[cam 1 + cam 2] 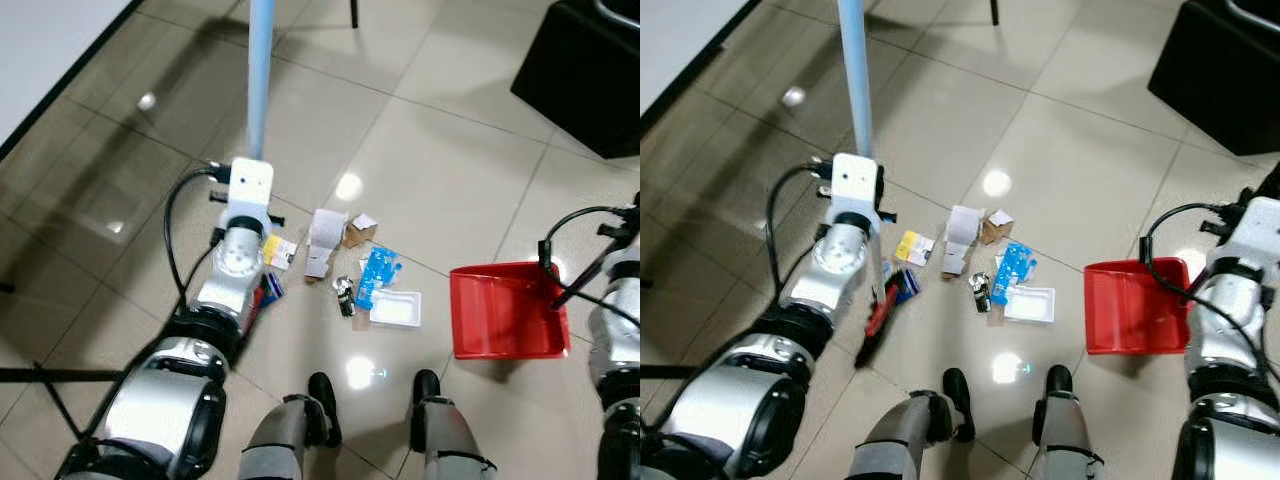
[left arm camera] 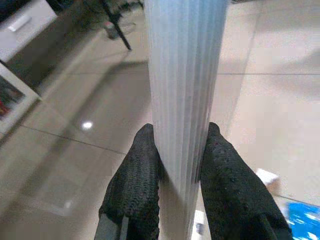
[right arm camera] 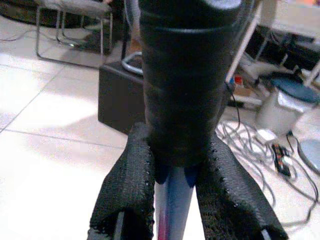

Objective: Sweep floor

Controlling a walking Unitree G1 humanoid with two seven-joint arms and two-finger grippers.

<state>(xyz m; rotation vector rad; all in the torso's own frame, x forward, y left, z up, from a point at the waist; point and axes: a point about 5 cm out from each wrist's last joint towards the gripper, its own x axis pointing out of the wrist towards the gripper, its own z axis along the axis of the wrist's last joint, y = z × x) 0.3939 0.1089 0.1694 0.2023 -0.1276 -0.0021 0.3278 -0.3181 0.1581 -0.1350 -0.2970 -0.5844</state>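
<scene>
Broom and dustpan in my jaws.
My left gripper (image 2: 177, 165) clamped the broom pole (image 1: 259, 80); my right gripper (image 3: 175, 170) clamped the red dustpan (image 1: 505, 310) handle beside floor litter (image 1: 352, 265).

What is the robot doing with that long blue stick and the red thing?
It is sweeping up. The left gripper is shut on the broom handle, and the right gripper is shut on the black handle of the red dustpan, which sits on the tiled floor to the robot's right. A small pile of litter, with bits of cardboard, a blue wrapper and a white tray, lies between them, just ahead of its feet. None is in the dustpan yet.
</scene>
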